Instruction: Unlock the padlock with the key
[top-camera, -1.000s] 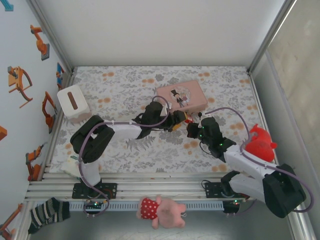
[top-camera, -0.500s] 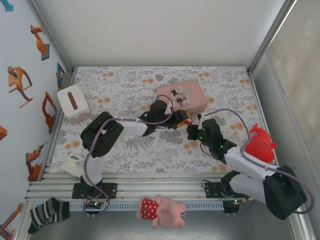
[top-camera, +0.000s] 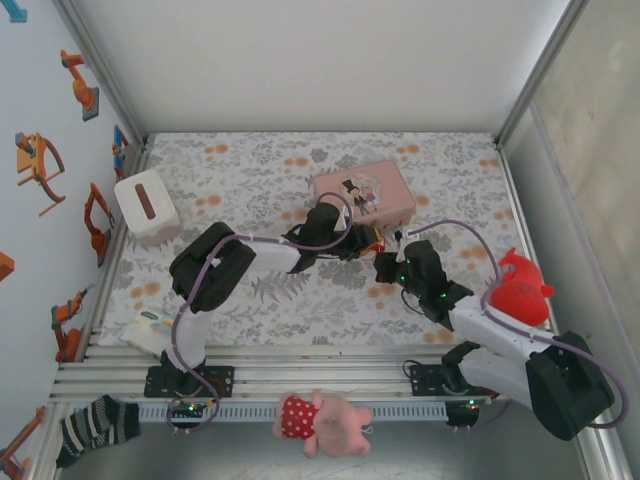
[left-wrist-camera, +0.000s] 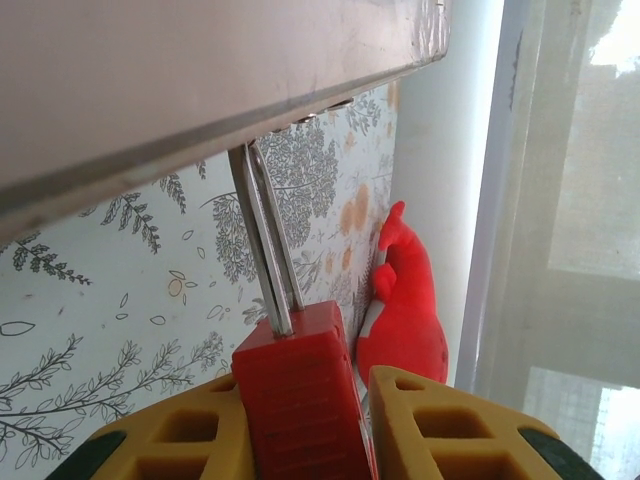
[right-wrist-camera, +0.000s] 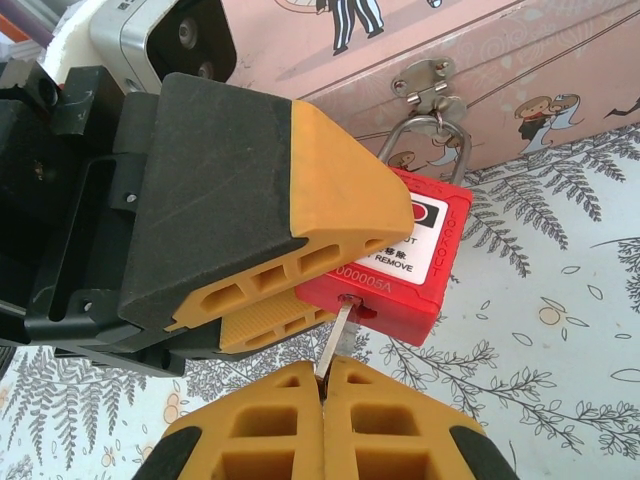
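Note:
The small red padlock (right-wrist-camera: 405, 262) hangs by its silvery shackle (right-wrist-camera: 437, 141) from the hasp of the pink box (right-wrist-camera: 480, 60). My left gripper (left-wrist-camera: 305, 430) is shut on its body, with the yellow fingers (right-wrist-camera: 290, 225) clamping both flat faces. From above, the padlock (top-camera: 376, 238) sits between both grippers at the box's front edge. My right gripper (right-wrist-camera: 322, 375) is shut on the key (right-wrist-camera: 333, 338). The key's thin metal blade enters the keyhole in the padlock's bottom face. In the top view the left gripper (top-camera: 358, 243) and right gripper (top-camera: 385, 262) nearly touch.
The pink box (top-camera: 362, 192) stands mid-table. A red plastic toy (top-camera: 520, 283) lies at the right wall, and a white tissue box (top-camera: 146, 207) stands at the left. A small white packet (top-camera: 150, 328) rests near the left front edge. The floral cloth (top-camera: 250, 170) covers the table.
The left arm's elbow has swung right and toward the box, and its gripper has edged closer to the box front. The right arm has hardly moved.

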